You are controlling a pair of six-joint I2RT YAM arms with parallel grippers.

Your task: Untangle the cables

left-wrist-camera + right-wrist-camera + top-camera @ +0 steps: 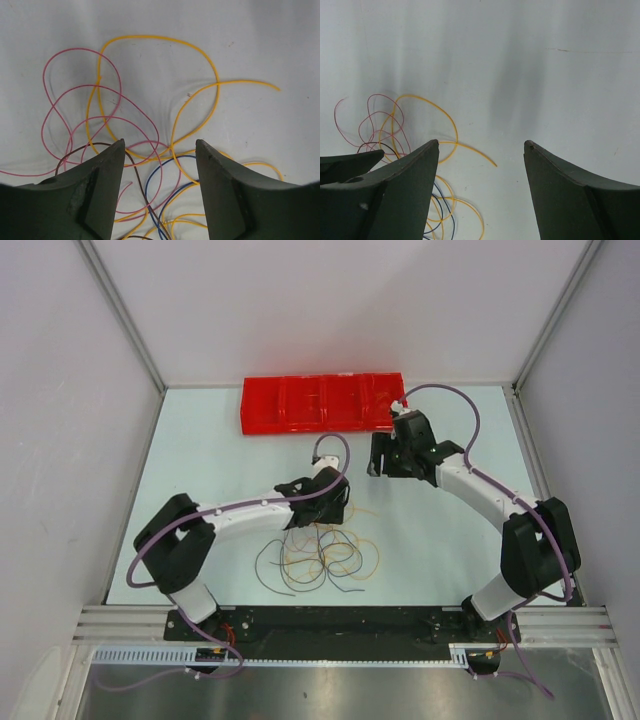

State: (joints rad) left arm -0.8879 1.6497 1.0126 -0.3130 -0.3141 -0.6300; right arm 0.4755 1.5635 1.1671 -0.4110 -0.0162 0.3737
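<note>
The cables [322,555] lie in a loose tangle on the table in front of the arm bases: thin yellow [150,36], pink-red [75,49], blue [182,156] and brown [100,144] wires crossing in loops. My left gripper [331,512] hovers over the far edge of the tangle, open and empty [160,142], with crossed wires between its fingers below. My right gripper [381,456] is open and empty [481,143], held to the right of and beyond the tangle over bare table. The right wrist view shows a yellow wire end [470,148] in the gap between its fingers.
A red compartment tray [325,403] lies at the back of the table, just behind my right gripper. Grey walls close in the left, right and back. A metal rail [340,620] runs along the near edge.
</note>
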